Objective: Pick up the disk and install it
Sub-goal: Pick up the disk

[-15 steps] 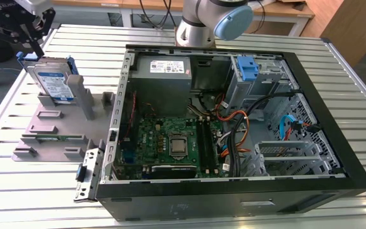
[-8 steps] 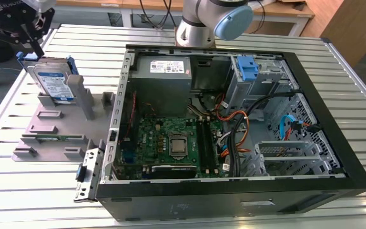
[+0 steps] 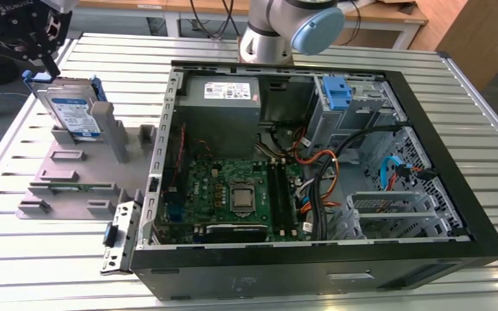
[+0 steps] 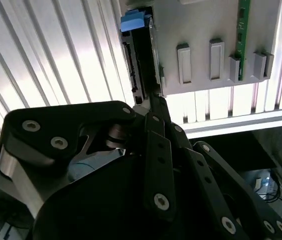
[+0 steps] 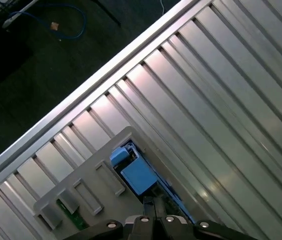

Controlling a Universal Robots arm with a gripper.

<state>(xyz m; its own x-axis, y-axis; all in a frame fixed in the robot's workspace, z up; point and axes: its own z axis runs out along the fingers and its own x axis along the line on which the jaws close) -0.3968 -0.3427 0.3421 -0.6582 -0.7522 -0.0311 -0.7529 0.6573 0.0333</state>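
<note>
Disk [image 3: 70, 115] stands on its edge at the far end of the grey plastic stand [image 3: 76, 170], on the exterior view's left, with its label turned toward the camera. An upright post [image 3: 104, 123] braces its face. We judge that the stand keeps it on edge this way so that its upper edge is free to be taken from above, rather than lying flat on the slatted metal table [image 3: 41, 259].

We see the gripper [image 3: 48, 68] right at the disk's upper corner, hanging from above on the arm. In both wrist views its tip sits at the end of the disk, next to the blue carrier frame [image 5: 138, 176]. The gripper is shut and does not have hold of the disk; we cannot tell whether it touches it. The disk has not yet left the stand, so we judge the work to be at the pick-up step.

The open computer case [image 3: 456, 194] lies on its side just beside the stand, with its interior facing up. This probably gives access to the inside from above. At its far end a drive bay with a blue latch [image 3: 339, 91] sits near the power supply [image 3: 223, 97], with the motherboard [image 3: 231, 194] nearer the camera.
</note>
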